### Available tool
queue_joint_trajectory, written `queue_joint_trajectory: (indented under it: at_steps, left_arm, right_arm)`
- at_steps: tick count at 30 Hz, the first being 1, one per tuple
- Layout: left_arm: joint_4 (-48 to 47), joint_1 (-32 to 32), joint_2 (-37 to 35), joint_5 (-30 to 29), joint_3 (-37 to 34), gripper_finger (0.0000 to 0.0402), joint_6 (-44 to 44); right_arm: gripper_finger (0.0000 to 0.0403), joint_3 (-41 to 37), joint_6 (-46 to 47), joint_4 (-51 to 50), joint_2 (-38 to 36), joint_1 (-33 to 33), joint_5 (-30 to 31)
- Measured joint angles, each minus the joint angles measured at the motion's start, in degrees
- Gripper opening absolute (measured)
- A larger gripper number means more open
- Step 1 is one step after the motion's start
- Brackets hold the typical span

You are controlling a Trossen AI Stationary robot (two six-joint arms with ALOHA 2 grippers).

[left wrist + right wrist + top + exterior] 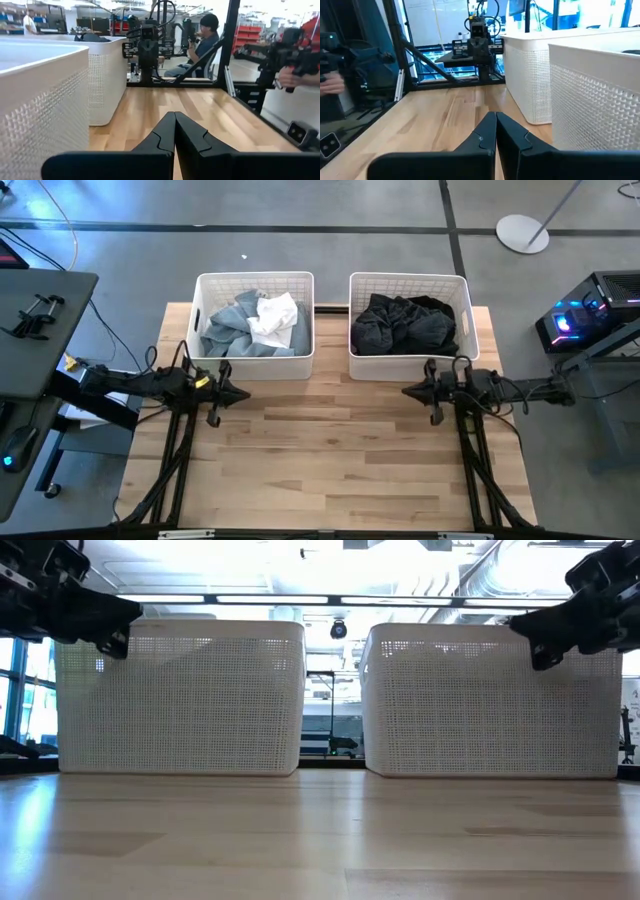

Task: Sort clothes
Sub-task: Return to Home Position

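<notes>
Clothes: all lie in two baskets at the far edge of the light wooden table (330, 460); we see none on the bare boards.
Light pile: pale blue-grey and white garments (250, 325), crumpled, fill the left-hand white perforated plastic basket (255, 368) at the table's far left.
Dark pile: black and charcoal garments (405, 325), bunched in a low heap, fill the right-hand white perforated plastic basket (410, 368) at the table's far right.
Left gripper (238, 393): above the table's left side, just nearer us than the light pile's basket, fingers pressed together, holding nothing.
Right gripper (408, 391): above the table's right side, just nearer us than the dark pile's basket, fingers pressed together, holding nothing.
Key relation: both piles lie beyond the grippers, toward the table's far edge. The fingers point inward along the table's width, parallel to the basket fronts, not at the clothes.
Nearer arm: left for the light pile, right for the dark.
Our judgement: sorting looks done; we expect only a pull-back clear of the baskets.
</notes>
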Motion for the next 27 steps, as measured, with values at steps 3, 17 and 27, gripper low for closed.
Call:
queue_joint_trajectory:
  at_steps: [3, 17, 27]
  left_arm:
    - [0.0, 0.0, 0.0, -0.19, 0.0, 0.0, 2.03]
    - [0.0, 0.0, 0.02, -0.23, 0.0, 0.0, 1.14]
    - [0.0, 0.0, 0.02, -0.25, 0.0, 0.0, 1.14]
  right_arm:
    - [0.0, 0.0, 0.42, -0.25, 0.0, -2.97, -2.76]
    - [0.0, 0.0, -11.86, -0.69, 0.08, -5.02, -9.13]
    - [0.0, -0.02, -11.87, -0.64, 0.07, -5.02, -10.4]
